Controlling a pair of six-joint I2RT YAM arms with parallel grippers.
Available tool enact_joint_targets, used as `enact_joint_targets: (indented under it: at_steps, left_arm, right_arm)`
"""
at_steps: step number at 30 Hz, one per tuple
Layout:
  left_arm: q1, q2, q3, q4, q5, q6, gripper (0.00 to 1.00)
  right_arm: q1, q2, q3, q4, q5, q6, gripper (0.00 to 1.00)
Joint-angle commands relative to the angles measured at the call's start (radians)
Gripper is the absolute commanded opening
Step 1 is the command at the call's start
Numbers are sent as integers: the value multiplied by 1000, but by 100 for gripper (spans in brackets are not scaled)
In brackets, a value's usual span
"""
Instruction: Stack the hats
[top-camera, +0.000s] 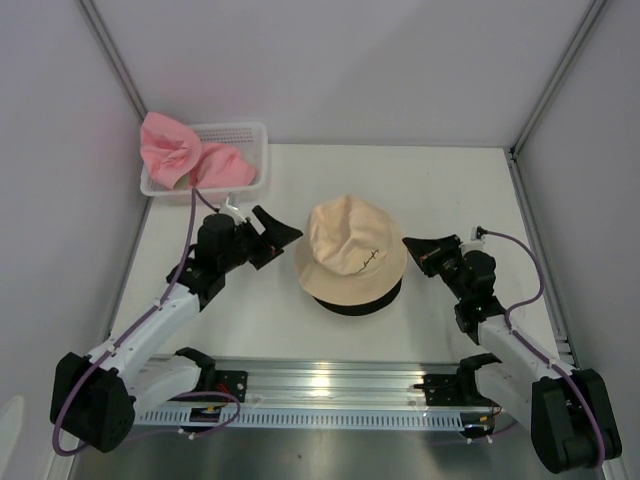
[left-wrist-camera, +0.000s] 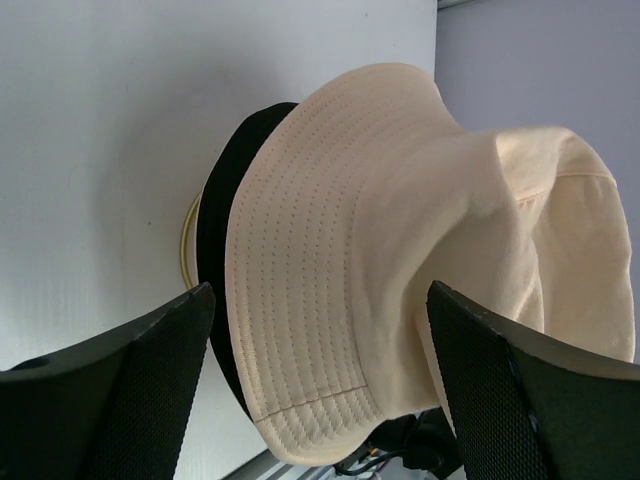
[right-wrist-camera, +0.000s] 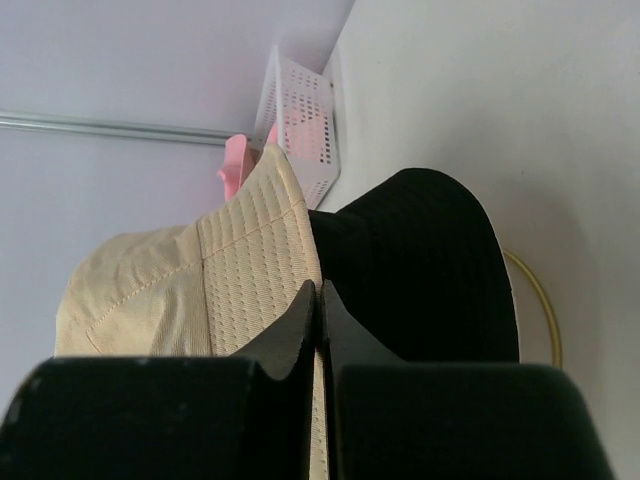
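A beige hat (top-camera: 350, 255) with a small dark mark sits on a black hat (top-camera: 362, 303) at mid-table; only the black brim shows under it. Both show in the left wrist view, beige (left-wrist-camera: 400, 230) and black (left-wrist-camera: 215, 230), and in the right wrist view, beige (right-wrist-camera: 200, 270) and black (right-wrist-camera: 420, 260). Two pink hats (top-camera: 168, 145) (top-camera: 225, 165) lie in the basket. My left gripper (top-camera: 275, 240) is open and empty just left of the beige brim, jaws wide (left-wrist-camera: 320, 300). My right gripper (top-camera: 415, 250) is shut on the right edge of the brim (right-wrist-camera: 321, 290).
The white mesh basket (top-camera: 250, 128) stands at the back left corner and shows in the right wrist view (right-wrist-camera: 300, 115). A thin yellow ring (right-wrist-camera: 535, 300) lies on the table under the black hat. Enclosure walls stand on three sides. A metal rail (top-camera: 320, 385) runs along the near edge.
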Motion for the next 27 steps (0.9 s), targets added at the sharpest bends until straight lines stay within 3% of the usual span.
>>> enact_joint_targets:
  at_steps: [1,5,14,25,27]
  left_arm:
    - [11,23,-14,32,-15,-59,88]
    - [22,50,-64,63,-4,-132,81]
    - [21,48,-198,326,92,-281,64]
    - [-5,154,-216,441,166,-341,60]
    - [-18,162,-211,452,168,-344,51]
  right_arm:
    - [7,4,17,40,21,-10,0]
    - [12,-35,11,-21,53,-41,0]
    - [13,-145,-13,-141,114,-79,0]
    - [24,-124,-20,-135,116,-75,0]
    - [26,-127,-19,-136,117,-78,0]
